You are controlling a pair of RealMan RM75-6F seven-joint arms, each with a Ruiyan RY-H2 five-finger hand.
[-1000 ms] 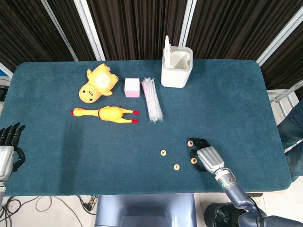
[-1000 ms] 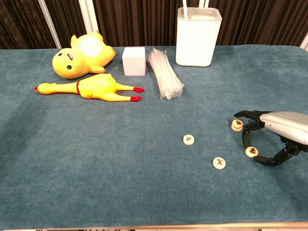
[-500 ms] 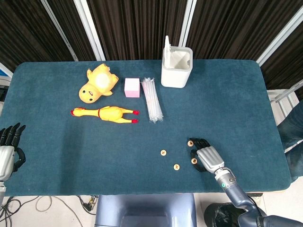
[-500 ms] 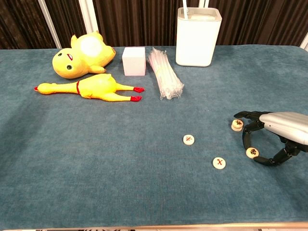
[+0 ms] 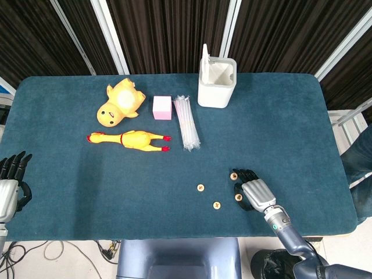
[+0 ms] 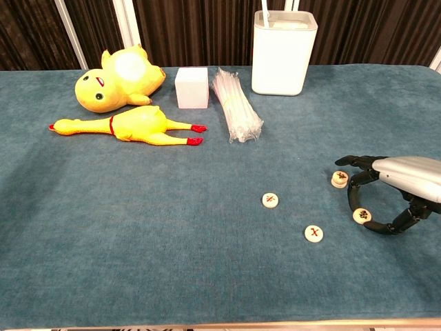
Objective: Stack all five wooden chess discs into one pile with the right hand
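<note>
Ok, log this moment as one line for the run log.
phase: picking | right hand arched over a disc | stack by its fingertips | loose discs apart | left hand idle at edge

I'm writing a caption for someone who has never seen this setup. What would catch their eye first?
Probably the two yellow toys at the far left: a plush duck and, just in front of it, a rubber chicken lying on its side. Next, the right hand at the near right, arched over small wooden discs, with two more discs lying loose to its left.

matt teal cloth covers the table (image 6: 138, 227); pale wooden discs (image 6: 270, 200); glossy silver shell on the right hand (image 6: 403, 172), black fingers (image 6: 355, 187).
</note>
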